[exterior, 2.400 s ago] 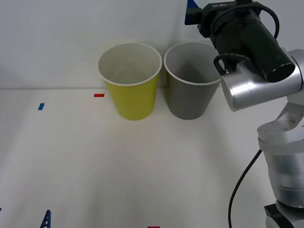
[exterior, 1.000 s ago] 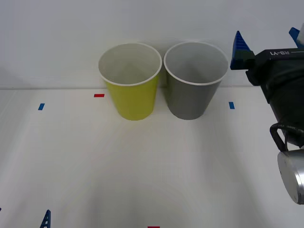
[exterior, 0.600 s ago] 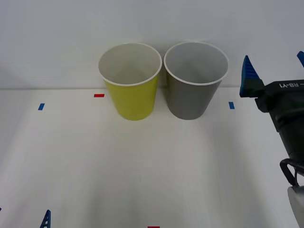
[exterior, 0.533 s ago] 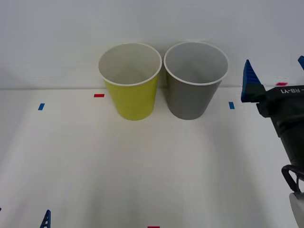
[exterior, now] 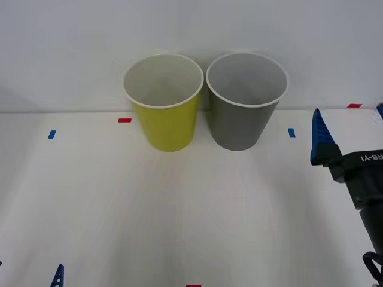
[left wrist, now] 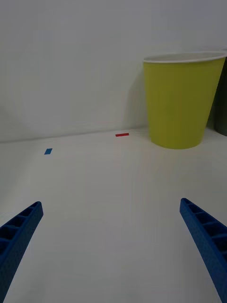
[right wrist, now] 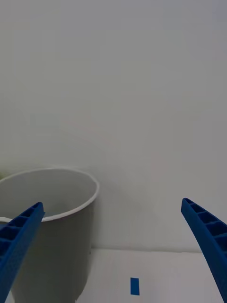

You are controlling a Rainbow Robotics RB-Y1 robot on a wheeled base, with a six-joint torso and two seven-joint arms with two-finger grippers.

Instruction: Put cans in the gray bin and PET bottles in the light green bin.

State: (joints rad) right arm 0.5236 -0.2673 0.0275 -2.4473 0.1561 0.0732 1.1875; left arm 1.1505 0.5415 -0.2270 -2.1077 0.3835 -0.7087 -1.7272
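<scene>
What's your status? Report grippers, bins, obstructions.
Right gripper open, empty, right of the gray bin. Left gripper open, low over table. Light green bin upright beside it. Nothing in the way.

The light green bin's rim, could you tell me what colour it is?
White, around the yellow-green wall of the light green bin; the front view shows it best.

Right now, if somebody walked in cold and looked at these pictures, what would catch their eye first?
Two round bins stand side by side at the far edge of the white table: the light green bin on the left, the gray bin on the right, rims almost touching. The right gripper hangs open at the table's right, beside the gray bin and apart from it, holding nothing. The left gripper is open too, low at the near left corner.
</scene>
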